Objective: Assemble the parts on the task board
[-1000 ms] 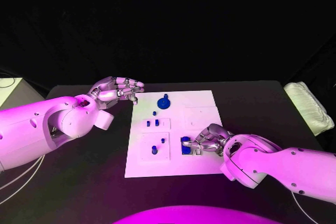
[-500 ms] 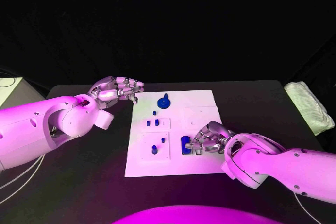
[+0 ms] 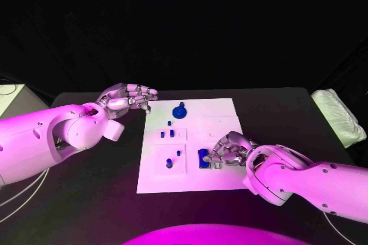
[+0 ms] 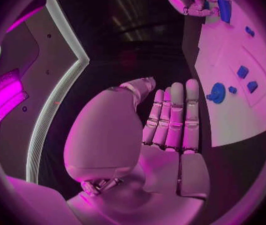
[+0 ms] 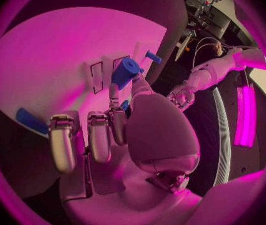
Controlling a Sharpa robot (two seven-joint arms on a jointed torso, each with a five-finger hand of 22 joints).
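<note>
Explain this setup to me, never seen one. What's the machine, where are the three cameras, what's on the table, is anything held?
It is a robot with two white arms, each ending in a silver many-fingered hand. One camera looks down from its head; the two round pictures come from fisheye cameras behind each wrist. On the black table lies the white task board carrying small blue parts, including a round blue piece near its far edge. The left hand sits at the board's far left corner holding nothing, fingers together. The right hand is over a dark blue part near the board's right side; whether it grips it is unclear.
</note>
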